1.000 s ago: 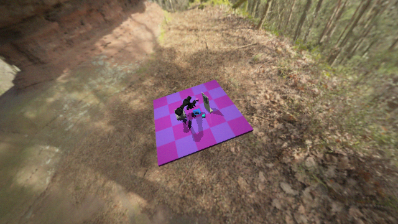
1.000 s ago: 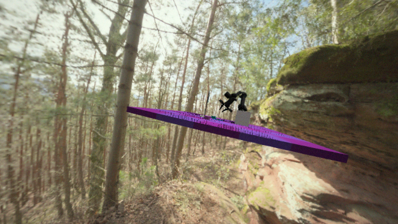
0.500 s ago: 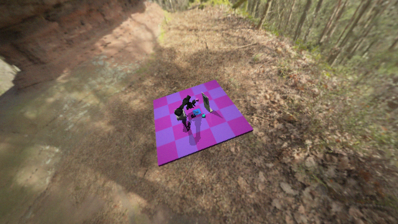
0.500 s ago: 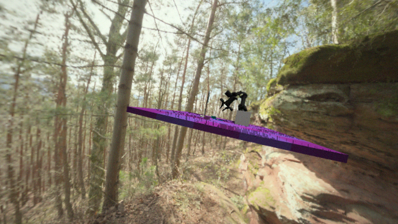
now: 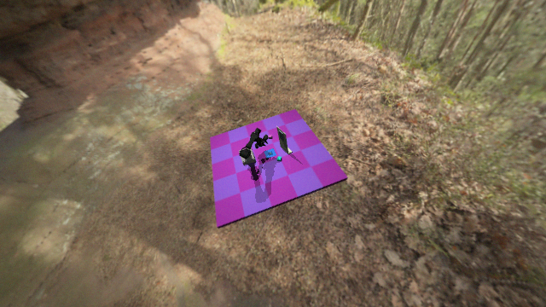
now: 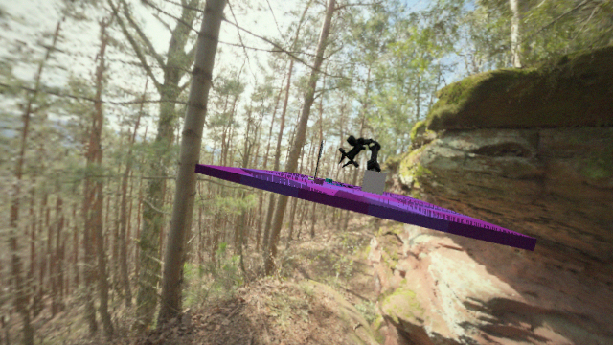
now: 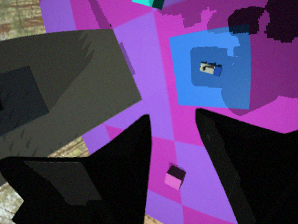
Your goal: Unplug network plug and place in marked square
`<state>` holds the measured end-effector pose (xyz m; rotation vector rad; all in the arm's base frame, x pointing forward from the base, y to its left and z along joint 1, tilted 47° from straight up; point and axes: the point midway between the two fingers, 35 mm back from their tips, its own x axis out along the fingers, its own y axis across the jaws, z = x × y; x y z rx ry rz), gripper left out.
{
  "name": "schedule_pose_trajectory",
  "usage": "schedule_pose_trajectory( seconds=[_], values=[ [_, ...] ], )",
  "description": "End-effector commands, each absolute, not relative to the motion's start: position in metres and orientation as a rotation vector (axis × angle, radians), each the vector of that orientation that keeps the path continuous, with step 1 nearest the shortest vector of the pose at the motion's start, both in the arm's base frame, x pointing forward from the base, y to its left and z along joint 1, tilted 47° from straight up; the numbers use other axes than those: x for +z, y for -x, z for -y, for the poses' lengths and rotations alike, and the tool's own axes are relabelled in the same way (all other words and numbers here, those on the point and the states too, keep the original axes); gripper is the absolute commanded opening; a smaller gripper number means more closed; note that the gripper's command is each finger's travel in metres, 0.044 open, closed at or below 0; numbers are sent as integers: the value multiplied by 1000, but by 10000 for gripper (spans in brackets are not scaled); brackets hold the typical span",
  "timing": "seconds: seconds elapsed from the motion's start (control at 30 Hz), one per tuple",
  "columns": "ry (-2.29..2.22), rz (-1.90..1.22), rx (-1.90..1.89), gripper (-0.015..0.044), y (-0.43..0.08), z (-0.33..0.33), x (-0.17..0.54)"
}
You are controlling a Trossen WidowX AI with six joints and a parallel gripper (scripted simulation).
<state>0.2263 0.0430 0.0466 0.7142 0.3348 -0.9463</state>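
The plug (image 7: pixel 210 68), small, pale and blue, lies inside the blue marked square (image 7: pixel 182 92) (image 5: pixel 266 155) on the table. My gripper (image 7: pixel 172 117) (image 5: pixel 267 140) (image 6: pixel 343 158) is open, with nothing between its black fingers. It is raised above the table, apart from the plug and the panel. The upright panel (image 5: pixel 282 141) (image 6: pixel 319 160) (image 7: pixel 95 80) stands beyond the square from the arm's base. A darker block (image 7: pixel 25 97) shows on the panel at the left edge of the wrist view; its socket opening cannot be made out.
A teal block (image 5: pixel 279 159) (image 6: pixel 329 180) (image 7: pixel 148 2) lies near the square. A small pink block (image 5: pixel 270 136) (image 7: pixel 174 180) lies on the other side. The checkered purple and magenta table (image 5: pixel 230 209) (image 6: pixel 407 212) ends beyond the panel. The arm's shadow falls across part of the square.
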Motion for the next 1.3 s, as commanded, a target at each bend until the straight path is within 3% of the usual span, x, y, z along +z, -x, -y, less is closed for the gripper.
schedule_pose_trajectory(
  seconds=[0.0, 0.83, 1.17, 1.27],
  values=[
    [-719, -338, -947, 156, -227, -53, 54],
    [-717, -322, -944, 156, -222, -99, 106],
    [-717, -322, -944, 419, -222, -99, 106],
    [-717, -322, -944, 440, -222, -99, 106]
  ],
)
